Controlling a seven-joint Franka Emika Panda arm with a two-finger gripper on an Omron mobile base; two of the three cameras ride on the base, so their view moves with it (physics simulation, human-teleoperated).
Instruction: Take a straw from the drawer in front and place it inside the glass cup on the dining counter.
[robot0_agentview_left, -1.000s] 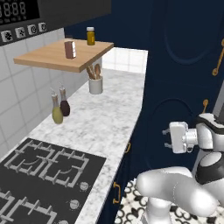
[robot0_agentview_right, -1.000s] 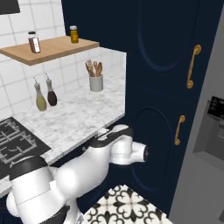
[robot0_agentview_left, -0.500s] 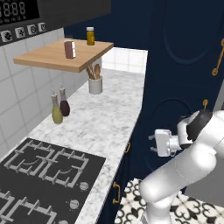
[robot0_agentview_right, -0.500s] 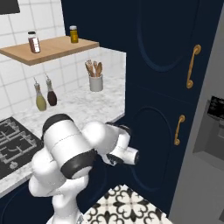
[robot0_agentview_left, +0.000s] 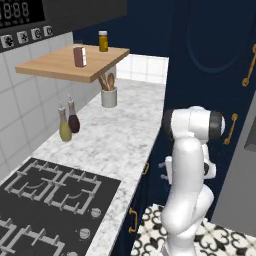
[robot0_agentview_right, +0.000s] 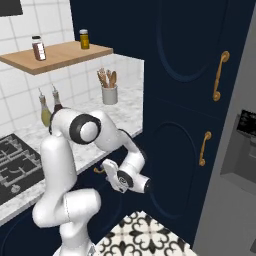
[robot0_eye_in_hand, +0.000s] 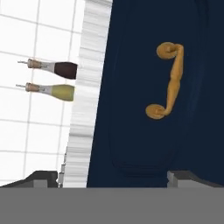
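- A marbled white-grey worktop (robot0_agentview_left: 120, 140) runs along a wall of white tiles (robot0_agentview_left: 22, 105), with navy cabinet fronts below it.
- A black gas stove (robot0_agentview_left: 45, 195) is set into the near end of the worktop.
- A wooden shelf (robot0_agentview_left: 70, 64) juts from the tiled wall and carries two small jars (robot0_agentview_left: 103, 41).
- Two bottles (robot0_agentview_left: 69, 122), one dark and one yellowish, stand on the worktop against the tiles; a grey utensil holder (robot0_agentview_left: 109, 96) with wooden utensils stands beneath the shelf.
- Tall navy cabinet doors (robot0_agentview_right: 185, 100) with curved brass handles (robot0_agentview_right: 220, 75) rise at the worktop's far end.
- The floor (robot0_agentview_right: 145, 237) has black-and-white patterned tiles.
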